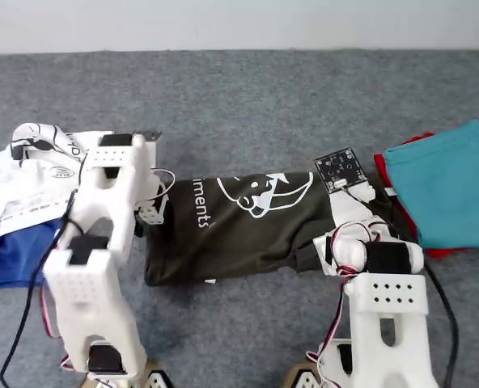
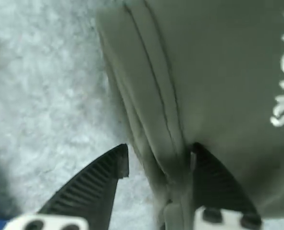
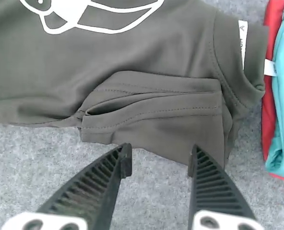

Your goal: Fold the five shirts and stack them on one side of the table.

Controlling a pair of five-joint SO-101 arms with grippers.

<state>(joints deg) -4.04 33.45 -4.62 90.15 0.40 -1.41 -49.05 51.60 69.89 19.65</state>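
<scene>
Left gripper [image 2: 159, 165]: jaws spread, astride hem of dark olive cotton T-shirt [image 1: 247, 226], mid-table, half folded. Right gripper [image 3: 159, 160]: spread, just off sleeve. Folded teal shirt [image 1: 450, 194] atop red shirt [image 1: 380, 170]: seemingly done. Crumpled white shirt [image 1: 29, 178], blue shirt [image 1: 13, 250]: pending.

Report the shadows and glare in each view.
High view: even light, no glare, faint shadow along the near edge of the dark shirt. Left wrist view: deep shadow in the shirt's fold at the right pincer. Right wrist view: soft shadow inside the folded sleeve, no glare.
</scene>
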